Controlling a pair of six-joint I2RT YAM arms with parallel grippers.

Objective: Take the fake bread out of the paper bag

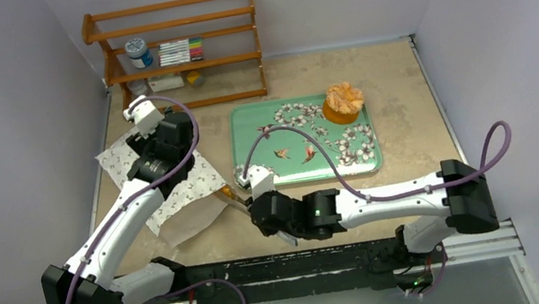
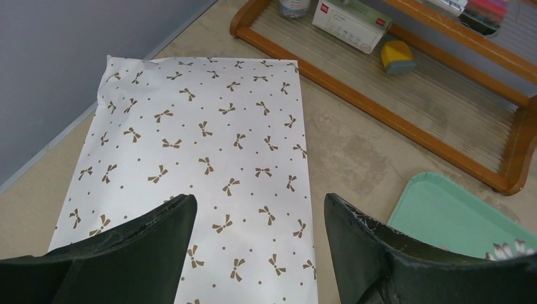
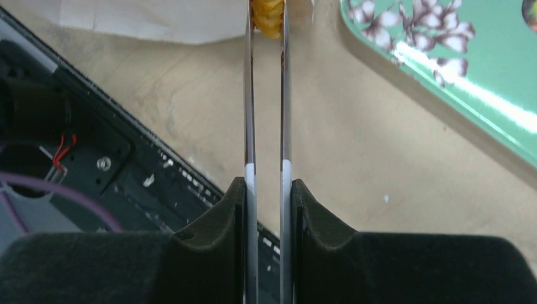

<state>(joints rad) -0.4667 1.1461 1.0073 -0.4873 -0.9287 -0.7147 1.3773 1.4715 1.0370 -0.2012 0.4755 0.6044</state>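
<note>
The table stretches beneath both arms; the paper bag lies flat directly under the left gripper, whose fingers stand spread wide above the bow-printed paper, not touching it as far as the wrist view shows; the green floral tray sits just beyond and to the right of the right gripper, and a wooden shelf stands ahead of the left gripper, past the bag's far end; a ruffled pastry rests on the tray's far corner, well away from both grippers; the right gripper is closed on thin silver tongs, pinching a golden piece of the fake bread at their tips, just beside the bag's edge
</note>
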